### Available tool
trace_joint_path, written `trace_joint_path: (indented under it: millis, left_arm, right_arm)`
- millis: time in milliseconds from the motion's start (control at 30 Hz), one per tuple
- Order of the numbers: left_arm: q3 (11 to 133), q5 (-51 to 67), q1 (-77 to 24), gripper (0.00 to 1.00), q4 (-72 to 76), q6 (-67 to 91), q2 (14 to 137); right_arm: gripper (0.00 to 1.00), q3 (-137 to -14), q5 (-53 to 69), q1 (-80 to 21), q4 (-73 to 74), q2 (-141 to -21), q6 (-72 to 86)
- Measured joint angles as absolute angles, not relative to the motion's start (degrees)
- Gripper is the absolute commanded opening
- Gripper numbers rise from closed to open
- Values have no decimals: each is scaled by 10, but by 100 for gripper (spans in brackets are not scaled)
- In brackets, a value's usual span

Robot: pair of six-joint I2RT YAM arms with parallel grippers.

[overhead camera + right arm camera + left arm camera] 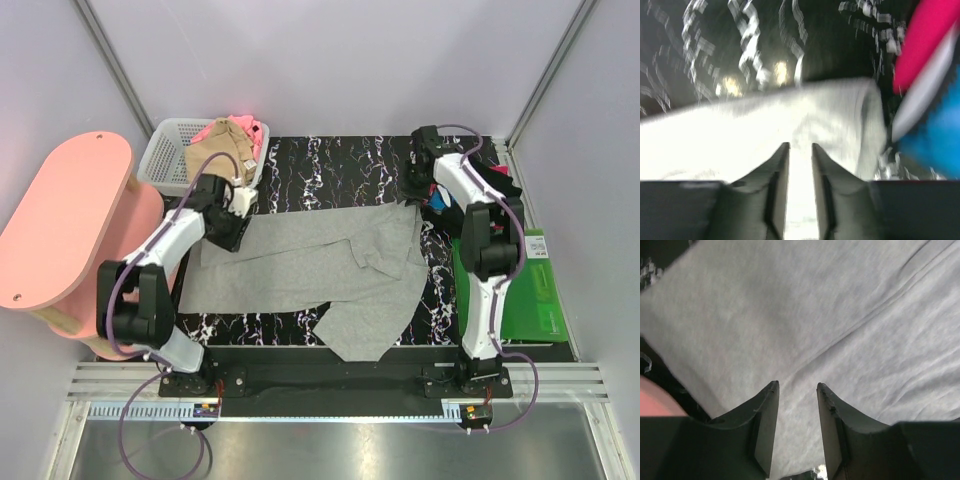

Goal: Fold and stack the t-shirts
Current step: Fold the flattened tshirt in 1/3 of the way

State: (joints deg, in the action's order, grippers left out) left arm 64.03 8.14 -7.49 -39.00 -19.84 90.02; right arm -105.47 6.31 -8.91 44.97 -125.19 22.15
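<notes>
Cloth fills the middle of the overhead view: the light-grey t-shirt point(320, 270) lies spread and creased on the black marbled mat point(330, 160), one part hanging toward the near edge. The left gripper point(235, 232) sits at the shirt's far left corner, and the right gripper point(418, 190) is at its far right corner. A tan tee point(212, 150) and a pink tee point(248, 128) are heaped in the white lattice basket point(165, 160) at far left. The black printed tee point(497, 180) is bunched behind the right arm, above the green board point(540, 290). A pink oval stool point(60, 230) stands at left. From the left wrist, the dark fingers point(767, 415) stand apart above flat grey cloth, with nothing clamped between them. From the right wrist (a badly blurred picture), the fingers point(780, 170) leave a narrow gap with pale cloth showing in it. They do not pinch it. The pink, white and blue print lies just to the right.
</notes>
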Motion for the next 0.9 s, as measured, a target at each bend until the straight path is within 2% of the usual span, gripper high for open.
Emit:
trace_joint_path:
  millis: [133, 267, 367, 633, 767, 900]
  left_arm:
    - [580, 57, -54, 44, -404, -227, 819]
    - [534, 33, -53, 44, -415, -248, 735]
    - [531, 19, -54, 43, -412, -251, 735]
    - [554, -7, -54, 41, -375, -250, 877]
    - [566, -26, -53, 40, -350, -254, 927]
    - [579, -40, -45, 41, -342, -261, 938]
  right_arm:
    - [35, -996, -22, -169, 465, -1132, 194]
    - [32, -902, -11, -256, 437, -997, 198]
    - [26, -797, 6, -259, 416, -930, 220]
    - [24, -633, 61, -242, 370, -967, 290]
    - [25, -623, 63, -243, 358, -968, 304]
    - [25, -665, 51, -238, 361, -978, 305]
